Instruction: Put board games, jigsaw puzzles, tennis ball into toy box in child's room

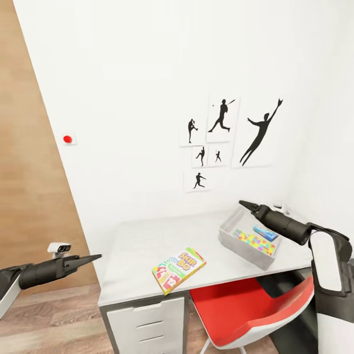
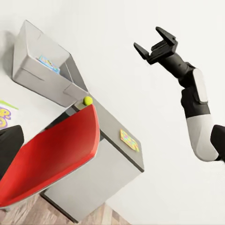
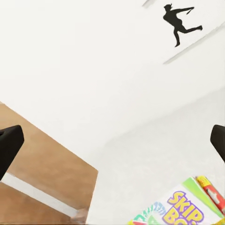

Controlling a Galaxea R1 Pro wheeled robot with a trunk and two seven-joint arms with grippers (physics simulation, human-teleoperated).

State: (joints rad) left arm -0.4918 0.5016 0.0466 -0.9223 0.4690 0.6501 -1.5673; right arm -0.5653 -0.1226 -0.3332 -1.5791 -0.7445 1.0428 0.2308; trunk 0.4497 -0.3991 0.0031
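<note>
Desk [image 1: 147, 246], pale grey-white top, against the white wall with black baseball-player posters [image 1: 223, 115]; wood-plank floor [image 1: 54, 314] below; red chair [image 1: 246, 305] tucked under its front edge.

Toy box [image 1: 235, 242], right end of desk: holds one jigsaw puzzle [image 1: 254, 242] and the small blue board game [image 1: 265, 232]; its contents are partly hidden by your right arm.

SKIP-BO game [image 1: 178, 269], at the desk's front edge, cut off in the right wrist view.

Tennis ball [image 2: 87, 100] and second puzzle [image 2: 129, 140], on the lower dark section.

Your right claw [image 2: 154, 46]: fingers spread wide, empty, above the toy box.

Your left claw [image 1: 91, 258]: left of the desk; spread cannot be judged.
</note>
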